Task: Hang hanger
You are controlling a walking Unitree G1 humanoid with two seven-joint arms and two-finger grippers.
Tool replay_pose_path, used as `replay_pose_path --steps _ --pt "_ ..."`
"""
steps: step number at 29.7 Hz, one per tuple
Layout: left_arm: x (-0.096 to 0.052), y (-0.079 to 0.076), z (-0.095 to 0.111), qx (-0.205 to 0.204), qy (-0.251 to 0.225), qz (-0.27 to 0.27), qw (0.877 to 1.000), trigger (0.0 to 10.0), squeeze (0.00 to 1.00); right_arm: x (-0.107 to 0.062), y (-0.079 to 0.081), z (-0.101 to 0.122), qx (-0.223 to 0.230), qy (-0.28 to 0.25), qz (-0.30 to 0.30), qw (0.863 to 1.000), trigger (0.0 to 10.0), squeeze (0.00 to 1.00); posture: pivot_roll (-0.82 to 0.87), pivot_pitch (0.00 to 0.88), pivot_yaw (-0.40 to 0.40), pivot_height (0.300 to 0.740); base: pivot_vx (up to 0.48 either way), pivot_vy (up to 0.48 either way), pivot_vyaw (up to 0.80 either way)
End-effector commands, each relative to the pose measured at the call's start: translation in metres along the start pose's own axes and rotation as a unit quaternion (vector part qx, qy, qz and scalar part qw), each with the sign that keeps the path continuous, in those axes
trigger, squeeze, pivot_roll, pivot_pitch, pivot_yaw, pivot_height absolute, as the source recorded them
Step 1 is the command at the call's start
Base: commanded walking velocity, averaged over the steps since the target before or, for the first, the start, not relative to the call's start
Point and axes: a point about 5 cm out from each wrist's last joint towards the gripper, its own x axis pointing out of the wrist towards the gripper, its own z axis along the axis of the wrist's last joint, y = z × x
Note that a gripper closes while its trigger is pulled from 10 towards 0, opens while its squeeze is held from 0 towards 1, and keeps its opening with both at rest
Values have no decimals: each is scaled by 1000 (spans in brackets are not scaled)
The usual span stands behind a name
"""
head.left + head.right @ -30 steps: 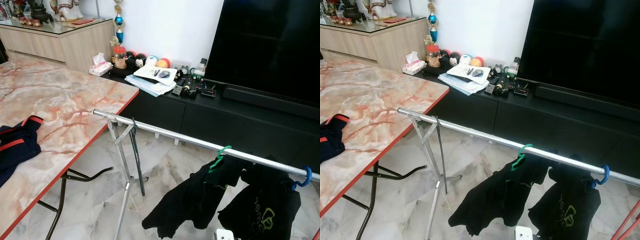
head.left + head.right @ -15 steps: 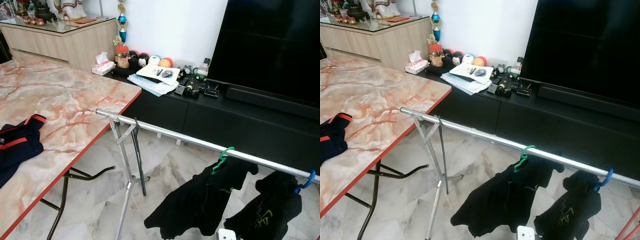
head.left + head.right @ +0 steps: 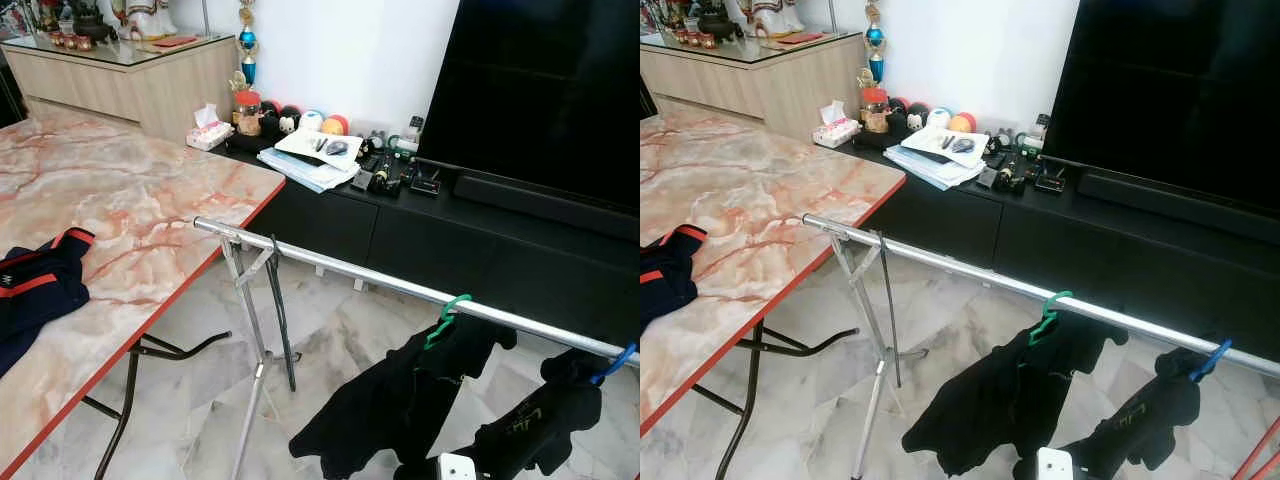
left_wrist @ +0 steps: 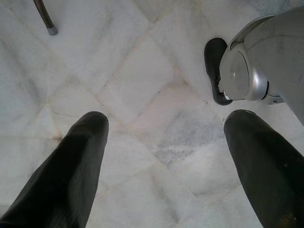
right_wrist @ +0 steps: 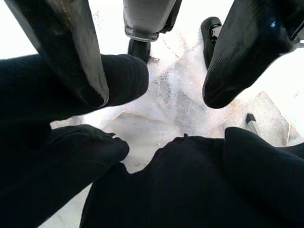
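A silver rail [image 3: 350,272] of a clothes rack crosses the room. A green hanger [image 3: 446,314] hooks over it with a black shirt [image 3: 390,400]. Farther right a blue hanger [image 3: 1208,360] sits tilted at the rail, and its black garment with green print [image 3: 530,430] is drawn down and to the left. My right gripper [image 5: 156,90] is open, its fingers [image 5: 76,52] spread just above black cloth [image 5: 190,185]. My left gripper [image 4: 166,156] is open over the marble floor, beside my own foot [image 4: 216,71].
A marble-patterned table with a red edge [image 3: 150,200] stands on the left, with a dark blue and red garment [image 3: 35,290] on it. The rack's folding legs [image 3: 255,330] stand beside it. A black TV console [image 3: 450,230] with clutter and a large TV [image 3: 550,90] lie behind the rail.
The garment on the blue hanger hung straight before; now it is pulled down and left, and the blue hanger has tilted. The camera has shifted slightly.
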Motion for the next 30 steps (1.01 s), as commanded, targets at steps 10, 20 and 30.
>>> replay_pose_path --steps 10,20,30 --pt "0 -1 -1 -4 3 -2 1000 10000 0 0 -3 4 14 -10 -9 1000 10000 0 292 0 -56 740 0 0 0" --pt "1 -3 1 -5 1 -4 1000 10000 0 0 -7 3 19 -16 -14 1000 10000 0 291 0 -59 740 0 0 0" --pt "1 -5 1 -7 0 -6 1000 10000 0 0 -8 12 27 -38 -20 999 10000 0 290 0 -62 740 0 0 0"
